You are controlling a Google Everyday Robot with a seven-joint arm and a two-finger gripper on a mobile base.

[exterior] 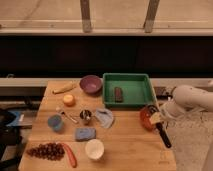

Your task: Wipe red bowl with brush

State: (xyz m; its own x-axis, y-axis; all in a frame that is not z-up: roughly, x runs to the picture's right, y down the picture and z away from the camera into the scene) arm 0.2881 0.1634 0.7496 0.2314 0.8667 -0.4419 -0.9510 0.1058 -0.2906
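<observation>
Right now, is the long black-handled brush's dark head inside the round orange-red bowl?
At its rim: the brush head overlaps the right edge of the red bowl; the gripper sits by that head.

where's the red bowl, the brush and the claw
red bowl (144,119), camera view, left part of its inside
brush (165,137), camera view, middle of the black handle
claw (159,115), camera view, its tip, at the red bowl's right edge

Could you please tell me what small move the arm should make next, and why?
Probably sweep the brush across the inside of the red bowl: the claw is at the right edge of the table, and the brush's dark head lies at the bowl's rim.
</observation>
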